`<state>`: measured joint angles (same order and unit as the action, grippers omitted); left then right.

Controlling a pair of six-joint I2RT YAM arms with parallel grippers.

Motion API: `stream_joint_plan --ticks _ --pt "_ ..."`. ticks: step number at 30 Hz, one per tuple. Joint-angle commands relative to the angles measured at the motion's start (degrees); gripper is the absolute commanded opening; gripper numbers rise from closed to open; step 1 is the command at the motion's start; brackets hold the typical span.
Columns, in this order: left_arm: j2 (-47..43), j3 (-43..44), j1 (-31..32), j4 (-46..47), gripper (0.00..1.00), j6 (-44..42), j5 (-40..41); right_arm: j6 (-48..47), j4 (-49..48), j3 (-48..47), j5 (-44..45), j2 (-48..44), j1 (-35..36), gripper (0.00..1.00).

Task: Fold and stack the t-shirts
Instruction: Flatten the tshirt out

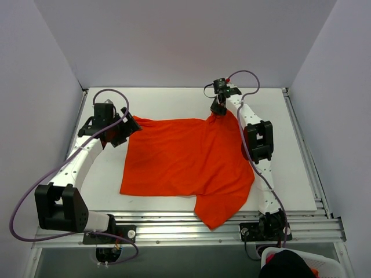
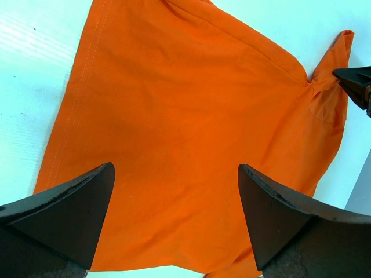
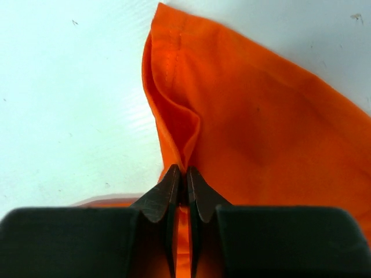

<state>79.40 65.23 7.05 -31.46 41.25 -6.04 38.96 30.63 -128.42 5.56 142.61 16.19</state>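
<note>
One bright orange-red t-shirt [image 1: 185,159] lies spread on the white table [image 1: 301,168], with a sleeve hanging toward the near edge. My right gripper [image 1: 218,111] is shut on a bunched fold at the shirt's far right corner; in the right wrist view [image 3: 185,174] the cloth is pinched between the closed fingertips. My left gripper [image 1: 131,124] is at the shirt's far left corner. In the left wrist view [image 2: 174,200] its jaws stand wide apart over the cloth [image 2: 191,116] and hold nothing. The right gripper's tip [image 2: 355,81] shows at that view's right edge.
White walls close off the table at the back and both sides. A metal rail [image 1: 191,226] runs along the near edge. A white basket [image 1: 298,263] holding something dark sits below the table at the bottom right.
</note>
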Motion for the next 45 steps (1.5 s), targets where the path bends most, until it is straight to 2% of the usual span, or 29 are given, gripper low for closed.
stream_joint_plan --ticks 1,7,12,19,22,25,26,27,29,32,35,36,38,39,40,42,43,45 --pt "0.50 3.50 0.25 2.02 0.96 -1.18 -0.37 -0.03 3.20 -3.41 0.77 1.71 0.34 0.00" --pt "1.38 4.38 0.25 1.84 0.96 -1.44 -0.46 1.55 2.59 -8.95 -1.69 5.22 0.51 0.00" --pt "2.34 5.25 0.25 1.14 0.96 -1.35 -0.72 6.20 -3.03 -12.81 -5.73 8.82 0.60 0.00" --pt "4.19 7.54 0.25 -0.44 0.96 -1.35 -1.16 13.41 -16.90 -14.49 -11.71 13.66 0.95 0.00" --pt "5.42 8.85 0.33 -0.97 0.96 -1.62 -1.43 16.66 -27.07 -14.58 -13.46 15.50 0.95 0.00" --pt "7.35 10.70 0.33 -1.32 0.96 -2.05 -1.60 19.65 -34.37 -14.75 -14.44 17.61 0.69 0.12" --pt "8.31 11.31 0.33 -1.58 0.96 -2.49 -1.60 20.71 -35.72 -14.84 -14.09 17.97 0.69 0.22" --pt "8.84 11.93 0.33 -1.84 0.96 -2.58 -1.69 21.07 -37.04 -14.75 -13.65 18.49 0.69 0.52" --pt "10.24 13.77 0.42 -2.20 0.96 -3.02 -1.78 20.81 -40.03 -15.80 -12.43 18.94 0.43 0.99" --pt "11.48 16.06 0.42 -2.81 0.96 -3.90 -1.26 19.41 -41.36 -15.99 -11.72 17.80 -1.23 1.00" --pt "12.10 17.82 0.42 -3.25 0.95 -4.78 -0.73 16.51 -40.48 -11.69 -10.14 11.14 -3.78 1.00" --pt "12.19 18.35 0.42 -3.43 0.95 -5.04 -0.29 13.89 -39.69 -8.28 -8.39 6.33 -4.49 1.00" --pt "12.01 19.23 0.51 -3.61 0.95 -5.74 0.59 11.33 -34.60 -5.02 -6.01 0.95 -5.98 1.00" --pt "11.92 20.10 0.60 -3.78 0.95 -6.18 1.20 9.83 -32.67 -3.08 -2.35 -4.74 -7.12 1.00" --pt "11.75 20.46 0.60 -4.56 0.95 -6.97 2.95 5.64 -26.65 0.24 0.82 -7.92 -7.22 1.00" --pt "10.35 20.03 1.12 -5.27 0.96 -7.59 5.50 -0.78 -21.34 3.42 6.63 -16.51 -6.70 1.00" --pt "9.73 19.41 1.39 -6.41 0.96 -7.59 9.52 -4.38 -15.92 7.62 13.01 -19.62 -6.17 1.00" --pt "7.19 17.66 2.18 -7.38 0.96 -7.42 13.06 -5.38 -12.46 15.09 15.88 -29.25 -5.47 1.00"
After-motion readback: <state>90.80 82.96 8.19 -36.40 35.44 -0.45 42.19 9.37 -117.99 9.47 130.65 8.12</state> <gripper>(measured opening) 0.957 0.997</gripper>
